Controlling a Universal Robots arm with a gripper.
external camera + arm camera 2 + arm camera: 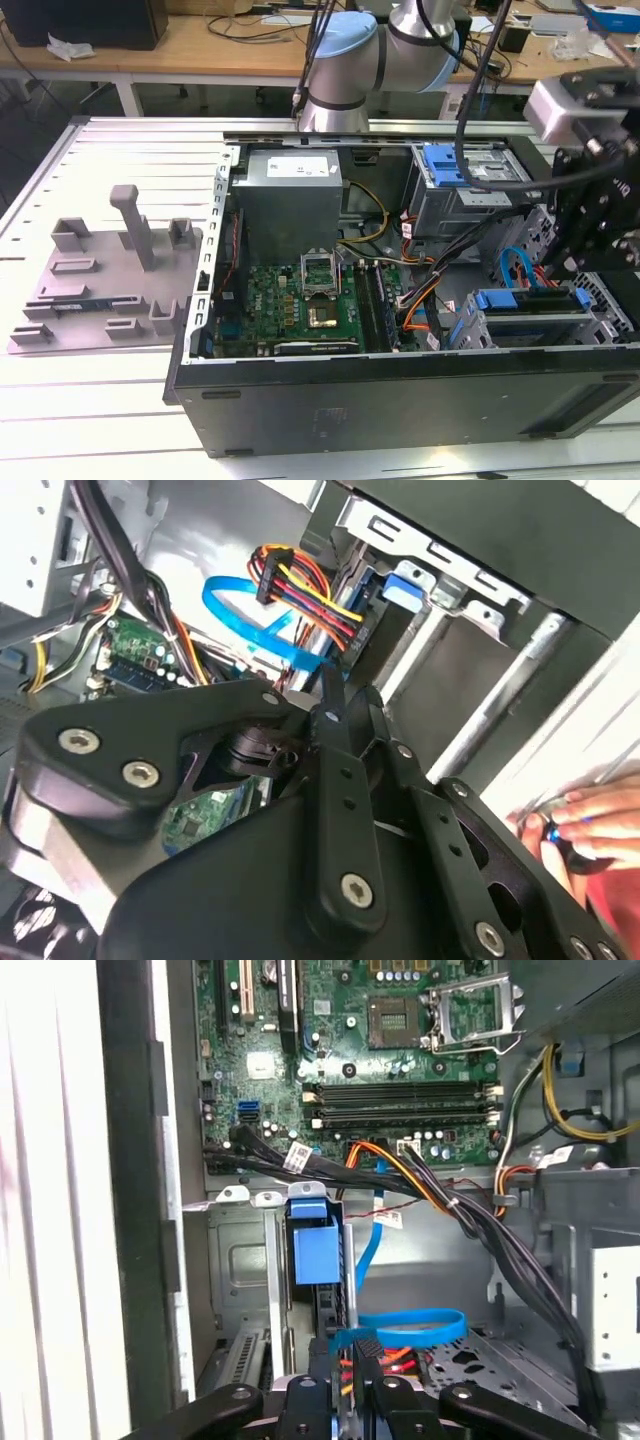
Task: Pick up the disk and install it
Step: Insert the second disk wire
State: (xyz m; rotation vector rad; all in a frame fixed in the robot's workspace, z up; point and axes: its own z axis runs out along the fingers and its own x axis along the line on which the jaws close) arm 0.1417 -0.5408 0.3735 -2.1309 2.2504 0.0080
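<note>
Now the gripper (357, 1352), fingers partly open, hovers by the disk (315, 1252) in the right bay; press squarely; mind the blue cable (420, 1322).

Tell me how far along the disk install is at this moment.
Done: pickup looks finished, since the disk already sits inside the drive cage, blue carrier showing. In hand: the gripper is right at the disk's outer end in the first wrist view. Left: full seating is unconfirmed, as the pictures do not show whether it has latched.
</note>
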